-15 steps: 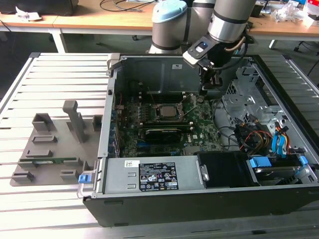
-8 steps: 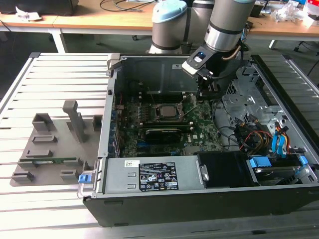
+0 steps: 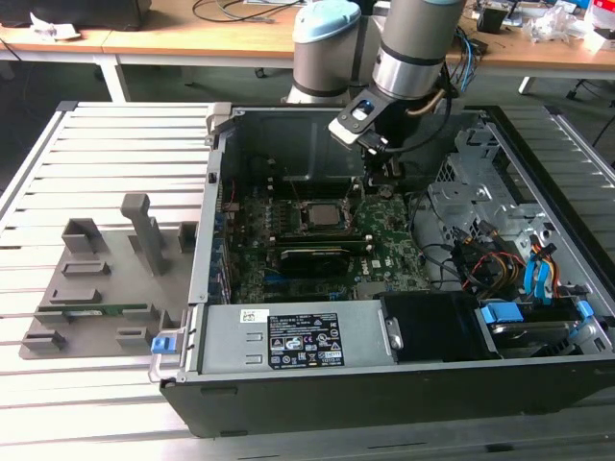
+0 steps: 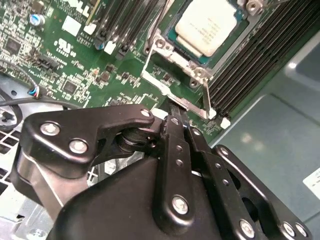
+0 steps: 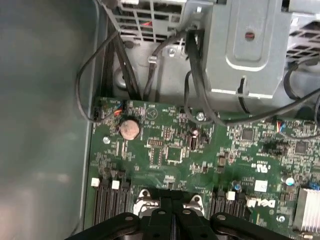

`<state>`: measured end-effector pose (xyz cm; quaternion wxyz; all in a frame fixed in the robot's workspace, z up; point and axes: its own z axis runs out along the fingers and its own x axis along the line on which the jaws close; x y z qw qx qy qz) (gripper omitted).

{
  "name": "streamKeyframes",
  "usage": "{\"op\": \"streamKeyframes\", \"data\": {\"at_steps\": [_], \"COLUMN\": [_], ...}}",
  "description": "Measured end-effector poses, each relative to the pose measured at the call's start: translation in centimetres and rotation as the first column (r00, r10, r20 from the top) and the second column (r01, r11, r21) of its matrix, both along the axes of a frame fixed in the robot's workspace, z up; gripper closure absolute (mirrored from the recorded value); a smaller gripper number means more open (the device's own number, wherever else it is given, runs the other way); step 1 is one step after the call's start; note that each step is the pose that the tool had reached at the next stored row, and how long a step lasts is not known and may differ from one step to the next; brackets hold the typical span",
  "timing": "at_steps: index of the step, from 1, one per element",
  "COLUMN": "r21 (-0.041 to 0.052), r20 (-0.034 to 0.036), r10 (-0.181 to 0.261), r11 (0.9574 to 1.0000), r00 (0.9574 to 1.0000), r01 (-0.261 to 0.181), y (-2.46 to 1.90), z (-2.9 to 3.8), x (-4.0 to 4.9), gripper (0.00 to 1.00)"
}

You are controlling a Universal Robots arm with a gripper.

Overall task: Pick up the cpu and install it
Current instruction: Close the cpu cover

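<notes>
open desktop computer case (image 3: 206, 252) lay on its side on slatted aluminium table (image 3: 106, 144), green motherboard (image 3: 386, 255) facing up. 1 arm reached down into the case from the far side, gripper (image 3: 381, 175) low over the board, toward the exterior view's right of the socket. cpu (image 4: 207, 24) sat seated in the socket, silvery-white top up, flat and square to the board, not in the gripper. silver retention bracket (image 4: 176, 97) framed the socket edge nearest the gripper. in both wrist views the 2 jaws were drawn together with at most a thin slit between them and nothing seen held between them. in the second wrist view the tips reached the near bar of the bracket; could not tell whether they touched it or only hovered just beside it. black memory slots (image 4: 250, 67) ran along both sides of the socket. in the first wrist view: round coin cell battery (image 5: 129, 128) on the board near the case wall, black cables (image 5: 194, 75) running from the board up behind a grey metal drive cage (image 5: 245, 47). in the exterior view, on the table at the exterior view's left of the case, a grey parts fixture (image 3: 144, 240) with upright posts and pockets; a long green memory stick (image 3: 91, 310) lay flat in 1 of its slots, well apart from the gripper.
</notes>
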<state>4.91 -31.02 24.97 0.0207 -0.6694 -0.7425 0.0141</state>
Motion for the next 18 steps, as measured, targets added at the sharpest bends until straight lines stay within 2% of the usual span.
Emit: {"op": "streamKeyframes", "data": {"at_steps": [1, 3, 6, 13, 18], "r21": [0.0, 0.0, 0.0, 0.0001, 0.0], "r20": [0.0002, 0.0002, 0.0005, 0.0008, 0.0008], "r10": [0.0, 0.0, 0.0, 0.0, 0.0], "r11": [1.0, 1.0, 1.0, 1.0, 1.0], "r00": [1.0, 1.0, 1.0, 1.0, 1.0], "r01": [0.0, 0.0, 0.0, 0.0, 0.0], "y": [0.0, 0.0, 0.0, 0.0, 0.0], "z": [0.0, 0.0, 0.0, -0.01, -0.05], "x": [-0.62, -1.03, -2.1, -3.79, -5.86], "gripper": [0.89, 0.89, 0.89, 0.89, 0.89]}}
